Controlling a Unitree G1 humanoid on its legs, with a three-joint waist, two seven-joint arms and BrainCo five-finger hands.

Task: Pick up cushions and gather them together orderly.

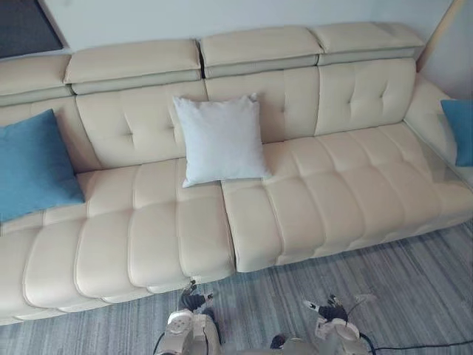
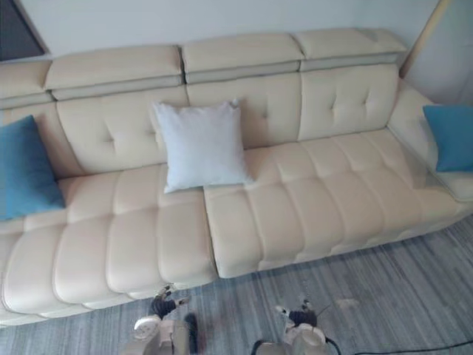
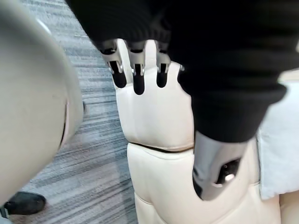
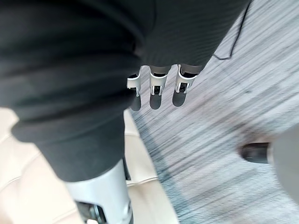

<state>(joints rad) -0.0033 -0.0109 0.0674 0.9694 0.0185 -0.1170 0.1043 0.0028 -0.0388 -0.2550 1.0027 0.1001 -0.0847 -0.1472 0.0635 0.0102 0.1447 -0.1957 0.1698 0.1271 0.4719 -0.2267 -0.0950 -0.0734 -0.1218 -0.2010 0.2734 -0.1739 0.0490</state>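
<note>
A white cushion (image 1: 222, 139) leans upright against the backrest at the middle of a long cream sofa (image 1: 318, 192); its edge also shows in the left wrist view as white cushion (image 3: 275, 149). One blue cushion (image 1: 33, 164) rests on the far left seat. Another blue cushion (image 1: 460, 129) rests at the sofa's right end on the armrest. My left hand (image 1: 194, 302) and right hand (image 1: 325, 309) hang low above the carpet in front of the sofa, far from all cushions. The left hand's fingers (image 3: 138, 81) and the right hand's fingers (image 4: 156, 91) are straight and hold nothing.
Grey striped carpet (image 1: 399, 288) runs along the sofa's front edge. A dark panel (image 1: 26, 26) hangs on the wall at the upper left. Wide bare seat sections lie between the cushions.
</note>
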